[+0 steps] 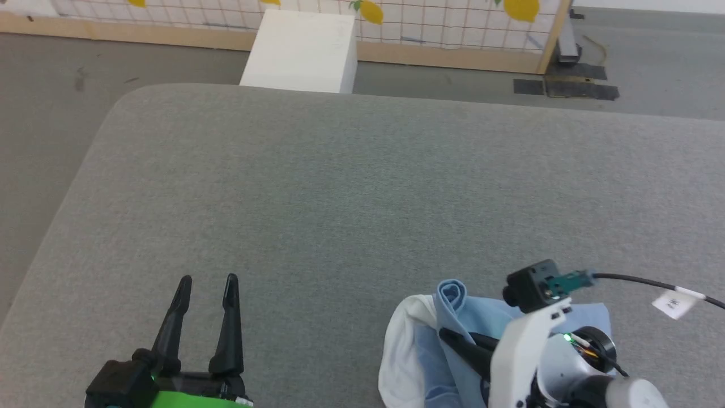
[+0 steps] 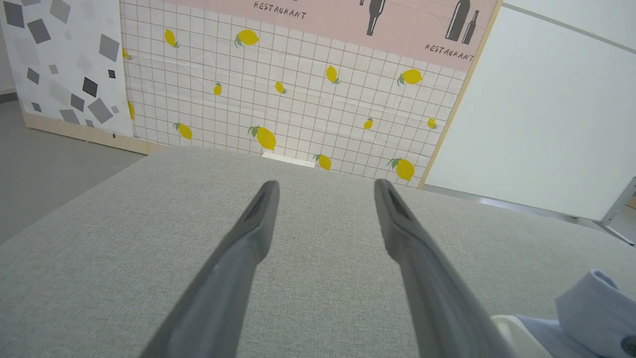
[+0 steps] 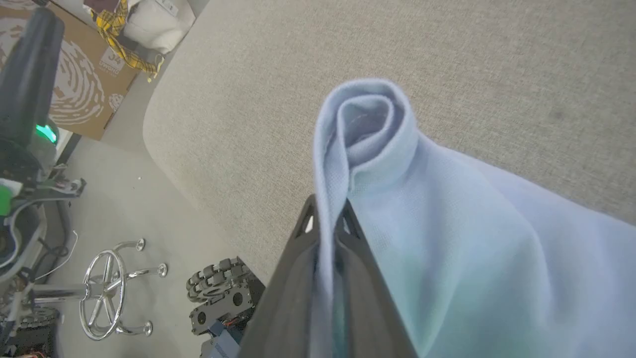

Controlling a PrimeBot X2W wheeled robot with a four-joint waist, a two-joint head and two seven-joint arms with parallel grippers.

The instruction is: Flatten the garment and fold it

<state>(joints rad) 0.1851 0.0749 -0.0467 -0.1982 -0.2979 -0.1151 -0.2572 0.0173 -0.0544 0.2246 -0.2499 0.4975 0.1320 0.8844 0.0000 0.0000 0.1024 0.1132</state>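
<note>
Where the near edge of the grey fabric-covered table (image 1: 362, 198) runs along the bottom of the head view, both arms are recorded. Toward the near left corner, the left gripper (image 1: 208, 280) is held well above bare fabric; its two dark fingers are spread apart with nothing between them, as confirmed in the left wrist view (image 2: 326, 186).

Toward the near right edge, the garment (image 1: 453, 306) is bunched in a heap on the table, with light blue cloth uppermost and its white inside (image 1: 399, 340) turned out on the left flank. The right gripper (image 1: 453, 335) is clenched on a fold of this cloth. In the right wrist view, the fabric is seen pinched between the closed fingers (image 3: 328, 214), and a rolled blue edge of the garment (image 3: 447, 223) rises just past the tips. A corner of the heap is also noted at the lower right of the left wrist view (image 2: 591, 308).

Beyond the garment, the middle and far half of the table are seen as plain grey fabric. Past the far edge, a white box (image 1: 303, 51) is noted on the floor, backed by a gridded panel printed with lemons (image 2: 298, 99).
</note>
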